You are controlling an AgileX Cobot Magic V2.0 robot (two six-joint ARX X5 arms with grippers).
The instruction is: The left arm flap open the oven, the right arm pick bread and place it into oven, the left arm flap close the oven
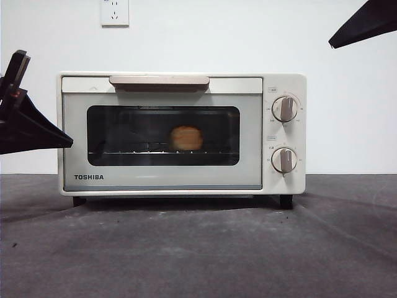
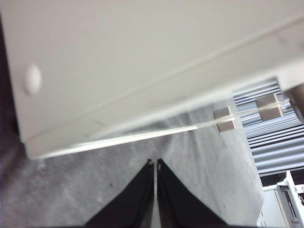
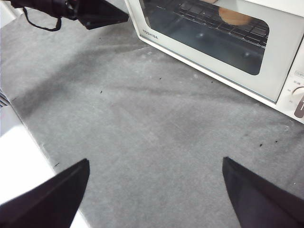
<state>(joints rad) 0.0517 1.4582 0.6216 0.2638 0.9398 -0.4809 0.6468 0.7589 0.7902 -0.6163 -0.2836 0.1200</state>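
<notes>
The oven [image 1: 181, 133] carries the word TOSHIBA in dark capitals at the lower left corner of its door, and the same word shows on the door in the right wrist view. Small labels sit above each of its 2 round knobs [image 1: 285, 108], too small to read. The oven is cream-white and boxy, stands on the grey bench [image 1: 198, 248], and its door with the beige bar handle [image 1: 159, 81] is closed. Behind the dark glass the bread [image 1: 187, 138] lies on the wire rack, a rounded golden-orange lump, dimmed by the tinted window. In the right wrist view its upper part is cut off by the door frame.

The left pincer [image 2: 155, 164] has its jaws nearly touching, holding nothing, just beside the oven's left wall. The right pincer [image 3: 154, 164] is spread wide and empty above the bench in front of the oven. A white wall socket [image 1: 115, 12] is cut off by the top edge.
</notes>
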